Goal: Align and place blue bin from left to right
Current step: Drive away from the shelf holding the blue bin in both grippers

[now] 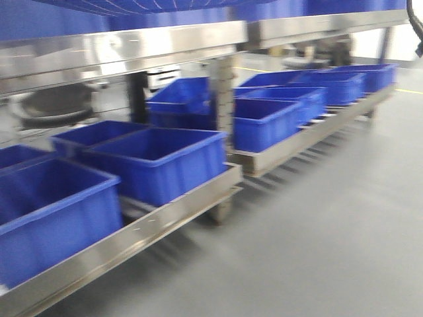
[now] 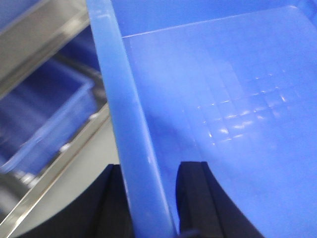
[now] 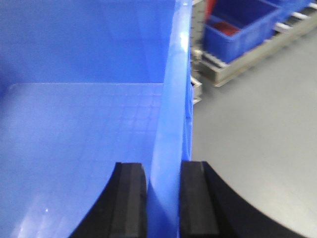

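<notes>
The left gripper (image 2: 153,168) pinched a side wall of the blue bin (image 2: 237,114). 1 black finger (image 2: 111,203) sat outside the wall at 7 o'clock and the other (image 2: 195,198) sat inside at 6 o'clock. The thick pale rim (image 2: 126,109) ran up between them toward 11 o'clock, and the bin's gridded bottom spread from the fingers toward 2 o'clock. At 9 o'clock, beyond the wall, another blue tote (image 2: 44,114) lay by a steel rail (image 2: 54,168).

The right gripper (image 3: 163,168) also clamped a wall of the bin, with its 2 fingers (image 3: 130,198) pressed to either face of the rim at 6 o'clock. The bin's interior lay toward 9 o'clock and the grey floor (image 3: 257,148) toward 3 o'clock. At 1 o'clock a tote with something red inside (image 3: 237,25) stood on a low rack.

The front view was blurred. Steel racks (image 1: 165,211) carried rows of totes (image 1: 158,162) from 8 to 2 o'clock. Neither gripper appeared there. A blue gridded surface (image 1: 132,6) ran along the 12 o'clock edge, and I cannot tell whether it was the held bin.
</notes>
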### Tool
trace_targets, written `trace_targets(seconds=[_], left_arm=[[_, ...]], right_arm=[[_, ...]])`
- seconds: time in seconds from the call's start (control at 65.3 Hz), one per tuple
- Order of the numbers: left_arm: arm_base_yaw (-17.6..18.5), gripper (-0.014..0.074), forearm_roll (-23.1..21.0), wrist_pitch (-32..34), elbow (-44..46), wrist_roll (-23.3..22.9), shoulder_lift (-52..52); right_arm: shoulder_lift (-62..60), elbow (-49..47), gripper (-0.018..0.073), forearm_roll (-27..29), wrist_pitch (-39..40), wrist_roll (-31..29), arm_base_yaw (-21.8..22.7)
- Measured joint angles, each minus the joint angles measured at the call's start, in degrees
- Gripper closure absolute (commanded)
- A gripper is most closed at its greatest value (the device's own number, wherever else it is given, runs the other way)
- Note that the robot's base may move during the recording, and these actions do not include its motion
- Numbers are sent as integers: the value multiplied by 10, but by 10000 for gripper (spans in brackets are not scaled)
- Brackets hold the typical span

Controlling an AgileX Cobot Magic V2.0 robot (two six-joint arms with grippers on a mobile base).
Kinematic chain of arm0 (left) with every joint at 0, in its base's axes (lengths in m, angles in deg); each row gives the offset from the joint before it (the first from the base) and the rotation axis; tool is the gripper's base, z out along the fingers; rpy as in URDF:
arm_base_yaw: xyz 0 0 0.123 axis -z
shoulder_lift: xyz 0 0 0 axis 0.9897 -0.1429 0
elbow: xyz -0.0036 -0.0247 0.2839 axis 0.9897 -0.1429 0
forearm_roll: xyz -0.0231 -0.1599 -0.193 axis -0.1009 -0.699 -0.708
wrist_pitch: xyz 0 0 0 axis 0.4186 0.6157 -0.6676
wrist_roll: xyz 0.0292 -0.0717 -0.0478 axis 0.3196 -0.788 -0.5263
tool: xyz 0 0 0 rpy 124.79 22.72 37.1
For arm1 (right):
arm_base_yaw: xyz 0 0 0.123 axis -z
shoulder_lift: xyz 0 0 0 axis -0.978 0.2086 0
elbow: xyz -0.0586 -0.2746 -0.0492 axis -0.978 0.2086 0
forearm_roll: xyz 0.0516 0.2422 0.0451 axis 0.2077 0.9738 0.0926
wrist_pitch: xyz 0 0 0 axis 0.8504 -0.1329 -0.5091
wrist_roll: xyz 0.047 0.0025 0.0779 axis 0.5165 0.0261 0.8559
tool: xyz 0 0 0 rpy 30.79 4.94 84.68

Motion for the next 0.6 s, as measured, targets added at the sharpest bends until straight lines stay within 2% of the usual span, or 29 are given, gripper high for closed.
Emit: trace_targets(seconds=[0.597], left_arm=[[0, 707, -1, 3, 0, 0, -1]], right_arm=[[0, 0, 711, 0, 1, 0, 1]])
